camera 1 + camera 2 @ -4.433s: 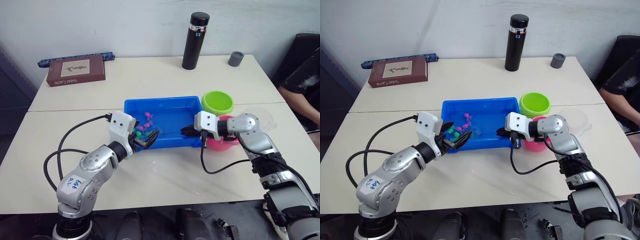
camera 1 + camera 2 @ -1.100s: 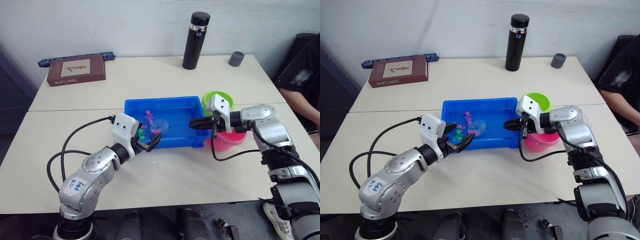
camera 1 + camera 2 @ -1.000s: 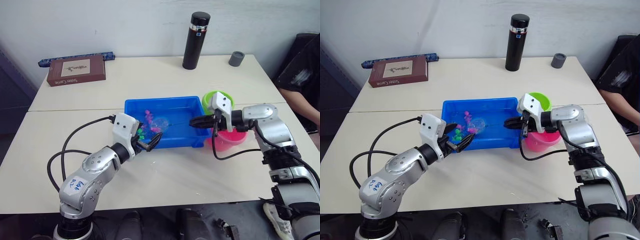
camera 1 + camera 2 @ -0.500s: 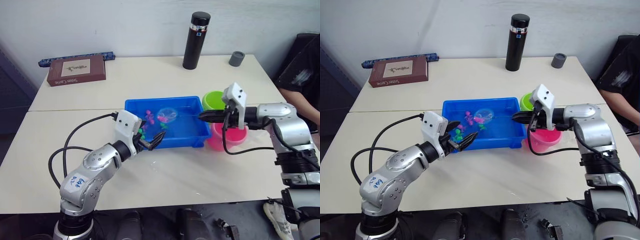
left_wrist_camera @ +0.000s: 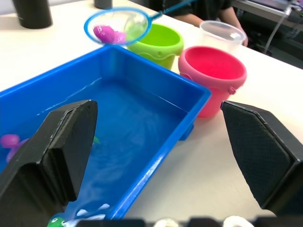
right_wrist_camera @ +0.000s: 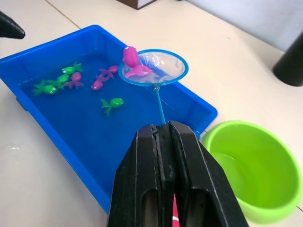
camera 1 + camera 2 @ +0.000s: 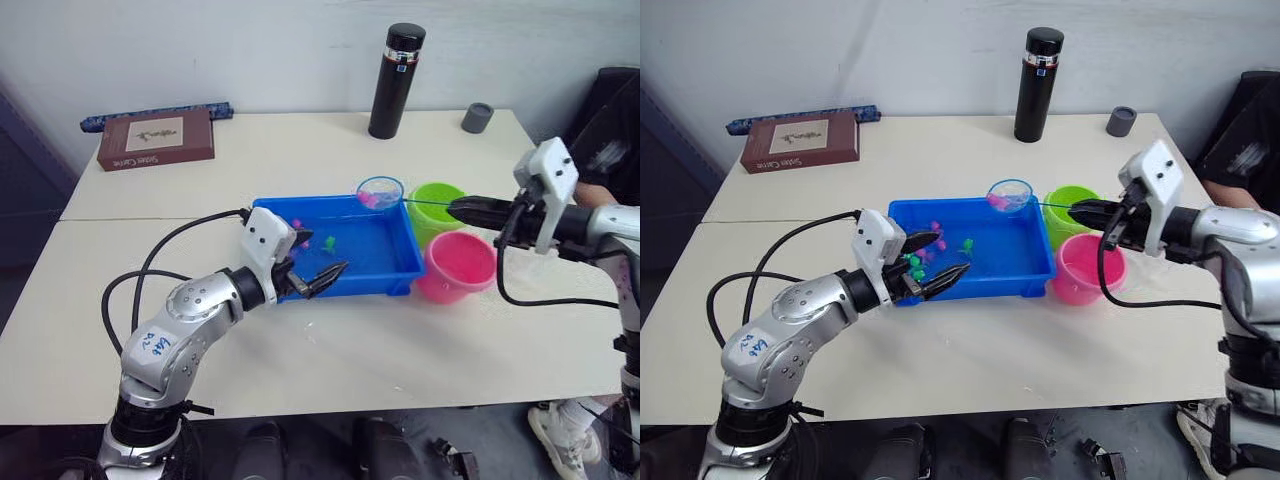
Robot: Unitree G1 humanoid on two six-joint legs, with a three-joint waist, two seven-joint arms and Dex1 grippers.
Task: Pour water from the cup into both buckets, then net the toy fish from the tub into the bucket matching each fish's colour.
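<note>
Blue-rimmed net (image 7: 380,191) rides in the air above the tub's far right corner, with pink fish (image 6: 131,62) lying in its mesh. Its thin handle runs level toward 3 o'clock, passing over the green bucket (image 7: 438,206), into the right gripper (image 7: 472,210). That gripper's fingers are pressed together on the handle's end, as seen in the right wrist view.

Blue tub (image 7: 405,262) sits mid-table holding water. More fish, pink (image 6: 105,78) and green (image 6: 111,103), cluster at its left end, one green fish apart nearer the middle.

Pink bucket (image 7: 456,266) stands just beside the tub's right wall, at 5 o'clock of the green bucket; the two nearly touch. Clear cup (image 5: 221,36) stands right behind the pink bucket, as seen in the left wrist view.

Left gripper (image 7: 310,270) hangs at the tub's near left corner, fingers spread wide, holding nothing.

Black flask (image 7: 396,81) and grey cup (image 7: 477,117) at 12 to 1 o'clock on the far table edge; brown book (image 7: 155,139) at 10 o'clock.
</note>
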